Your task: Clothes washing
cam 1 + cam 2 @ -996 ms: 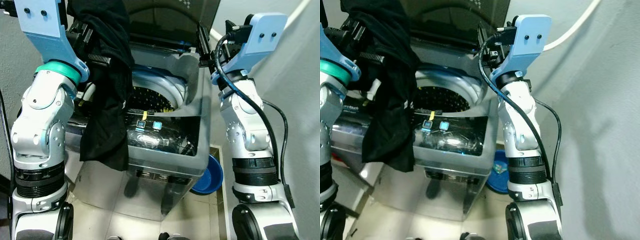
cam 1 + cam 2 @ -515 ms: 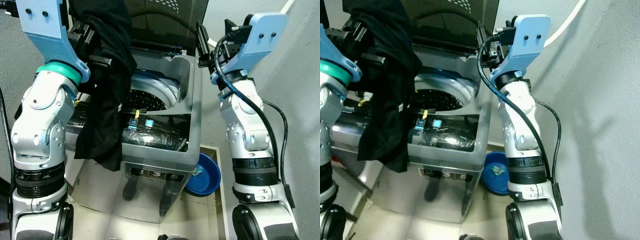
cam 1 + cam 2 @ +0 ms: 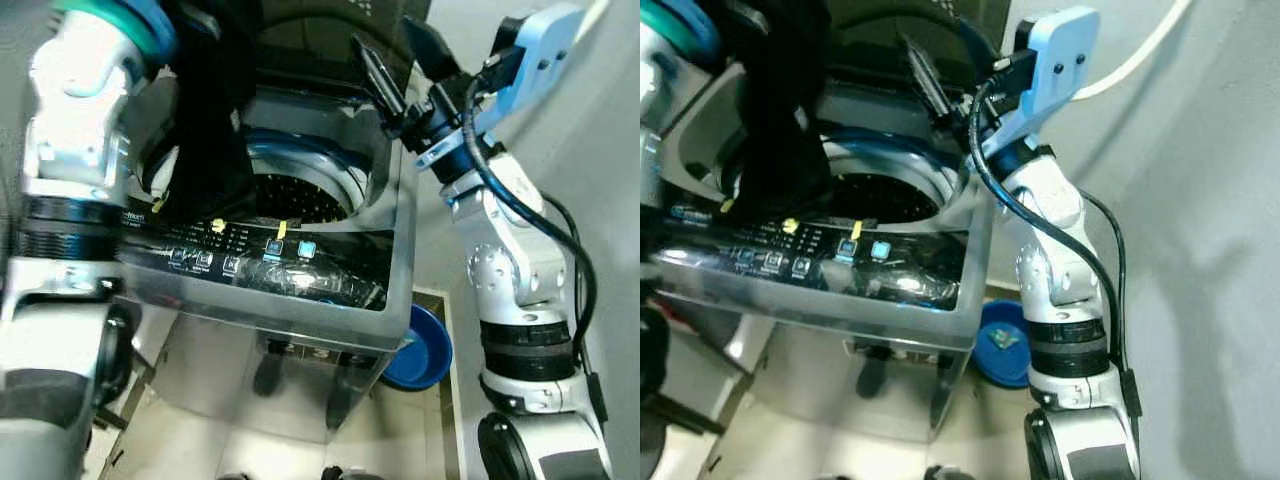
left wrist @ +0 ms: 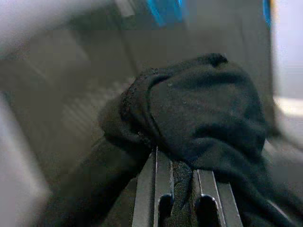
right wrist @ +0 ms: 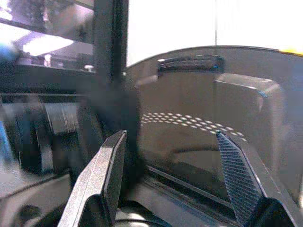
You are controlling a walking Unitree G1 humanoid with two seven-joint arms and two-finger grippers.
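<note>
We hold a black garment over the open drum of the washing machine, its cloth hanging down at the drum's left rim and partly across the control panel. In the left wrist view the left tool is clamped on a fold of that garment, the cloth bunched over and between its two fingers. The right tool is raised at the back right corner of the machine, near the upright lid, with its fingers spread apart and nothing between them.

We judge the step in hand to be loading: the garment is carried to the drum but not yet inside it. The head views are blurred on the left side, so we cannot say for certain how much of the cloth already hangs within the opening.

The next move calls for bringing the left tool over the middle of the drum, lowering it, and letting go so the whole garment drops in rather than draping over the rim or the panel. A blue basin sits on the floor beside the machine.
</note>
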